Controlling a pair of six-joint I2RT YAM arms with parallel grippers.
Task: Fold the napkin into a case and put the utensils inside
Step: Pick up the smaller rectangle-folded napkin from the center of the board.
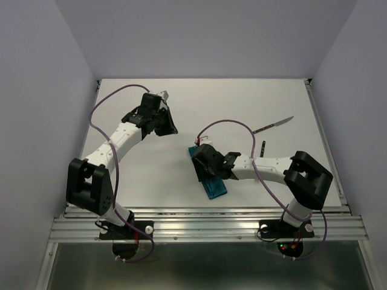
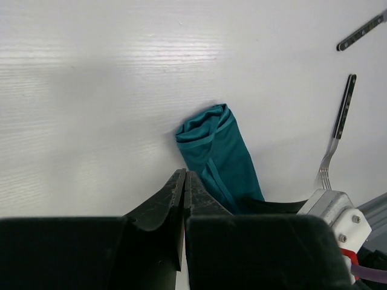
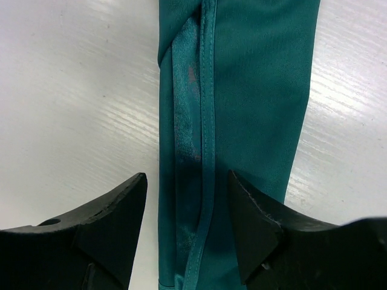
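The teal napkin (image 1: 215, 186) lies near the table's front edge, folded into a long narrow case (image 3: 254, 90) with a hemmed fold running along it. My right gripper (image 1: 204, 164) hangs right above it, open; one finger is over bare table left of the cloth, the other over the cloth (image 3: 187, 181), and nothing is gripped. My left gripper (image 1: 174, 130) is up and to the left of the napkin (image 2: 217, 151), apart from it, jaws shut and empty (image 2: 184, 175). The fork (image 2: 340, 121) and the knife (image 1: 273, 125) lie on the table right of the napkin.
The white table (image 1: 151, 181) is walled at the back and both sides. A metal rail (image 1: 205, 226) runs along the front edge by the arm bases. My right arm's white link (image 2: 332, 211) shows beside the napkin in the left wrist view.
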